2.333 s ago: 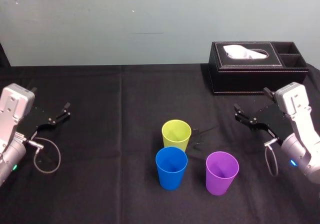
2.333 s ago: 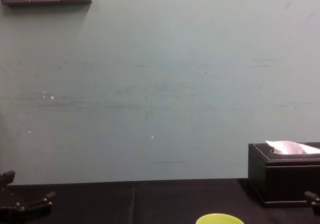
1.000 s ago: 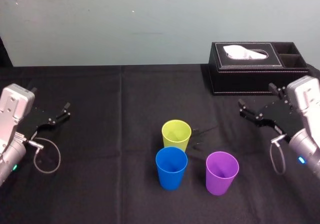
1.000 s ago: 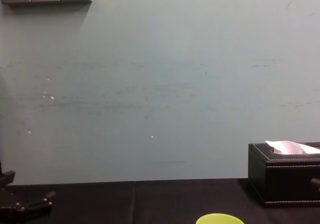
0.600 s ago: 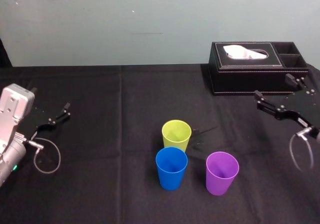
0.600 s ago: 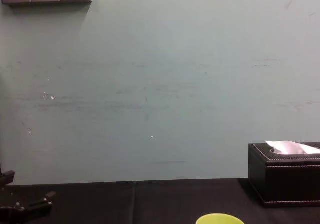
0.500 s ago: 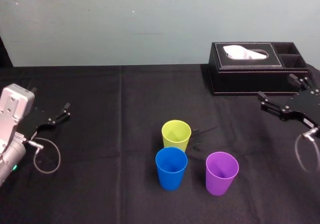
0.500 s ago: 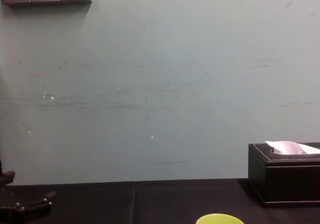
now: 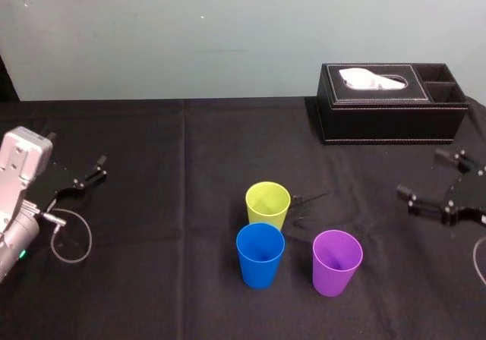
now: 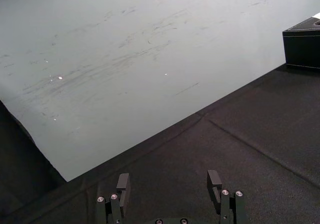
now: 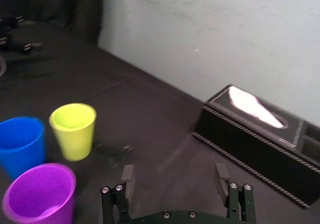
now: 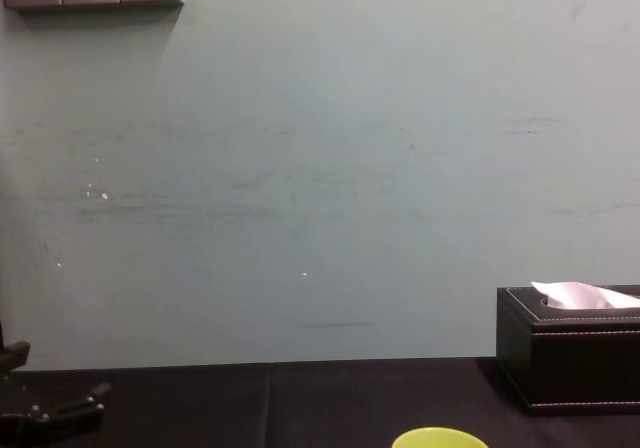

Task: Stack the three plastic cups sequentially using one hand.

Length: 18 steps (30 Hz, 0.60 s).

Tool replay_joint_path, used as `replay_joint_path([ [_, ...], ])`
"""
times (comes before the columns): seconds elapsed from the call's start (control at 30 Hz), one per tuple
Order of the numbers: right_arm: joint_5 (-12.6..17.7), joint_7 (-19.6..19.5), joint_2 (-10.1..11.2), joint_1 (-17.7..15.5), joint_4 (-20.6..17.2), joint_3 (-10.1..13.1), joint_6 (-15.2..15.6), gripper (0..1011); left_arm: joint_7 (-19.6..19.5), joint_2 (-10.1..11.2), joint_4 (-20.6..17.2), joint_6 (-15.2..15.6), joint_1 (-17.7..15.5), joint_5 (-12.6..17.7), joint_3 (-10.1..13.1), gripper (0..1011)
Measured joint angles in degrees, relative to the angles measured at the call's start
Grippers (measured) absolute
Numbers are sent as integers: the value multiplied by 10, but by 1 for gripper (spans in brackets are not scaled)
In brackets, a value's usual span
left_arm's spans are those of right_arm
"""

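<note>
Three plastic cups stand upright and apart on the black cloth, near the middle. The yellow-green cup [image 9: 267,203] is farthest back, the blue cup [image 9: 260,254] just in front of it, and the purple cup [image 9: 337,262] to the right. My right gripper [image 9: 419,172] hovers open and empty at the right edge, well right of the purple cup. Its wrist view shows the open gripper [image 11: 174,175] facing the yellow-green cup [image 11: 73,130], blue cup [image 11: 20,144] and purple cup [image 11: 40,194]. My left gripper [image 9: 76,149] rests open at the far left; its wrist view shows the same gripper [image 10: 168,181] empty.
A black tissue box [image 9: 391,103] with a white tissue sits at the back right, behind my right gripper. The wall rises behind the table's far edge. Bare black cloth [image 9: 167,203] lies between the left arm and the cups.
My right gripper has swung out to the right and nearer the front edge, staying open. The cups and the left arm have not moved.
</note>
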Motion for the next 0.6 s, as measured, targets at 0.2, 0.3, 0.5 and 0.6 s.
replay_joint_path([
  [0.2, 2, 36, 18, -22, -4, 9, -5, 1004, 0, 0, 0, 0, 0, 0, 0, 1010],
  [0.3, 3, 58, 31, -40, -9, 22, -11, 1004, 0, 0, 0, 0, 0, 0, 0, 1010],
  [0.5, 14, 91, 45, -67, -16, 43, -22, 1004, 0, 0, 0, 0, 0, 0, 0, 1010],
  [0.6, 20, 111, 51, -82, -18, 53, -28, 1004, 0, 0, 0, 0, 0, 0, 0, 1010],
])
